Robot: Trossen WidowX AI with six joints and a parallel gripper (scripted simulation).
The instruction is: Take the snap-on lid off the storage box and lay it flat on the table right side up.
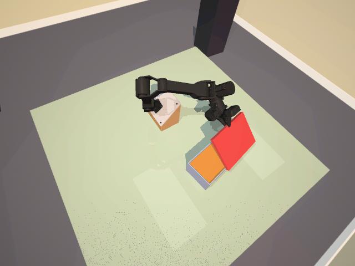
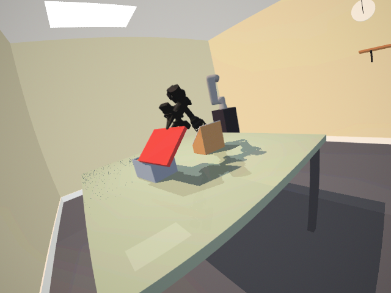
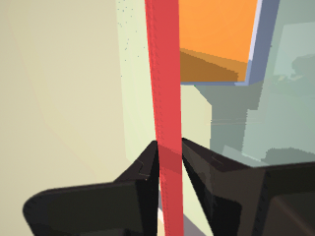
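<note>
The red lid [image 1: 233, 141] [image 2: 162, 146] [image 3: 164, 74] is off the storage box and held in the air, steeply tilted. My gripper [image 1: 228, 123] [image 2: 167, 127] [image 3: 167, 144] is shut on the lid's upper edge, one finger on each face. The blue-grey storage box [image 1: 197, 177] [image 2: 143, 171] [image 3: 263, 39] stands upright on the table, with its orange inside showing. In the top view the lid overlaps the box's right part; in the exterior view its lower edge appears just over the box. Whether they touch, I cannot tell.
An orange wedge-shaped block [image 1: 171, 118] [image 2: 214, 138] with a pale sloping face stands on the table beneath the arm's other end. A dark pedestal [image 1: 213, 28] [image 2: 231, 119] with a grey robot arm [image 2: 212, 91] stands beyond the table.
</note>
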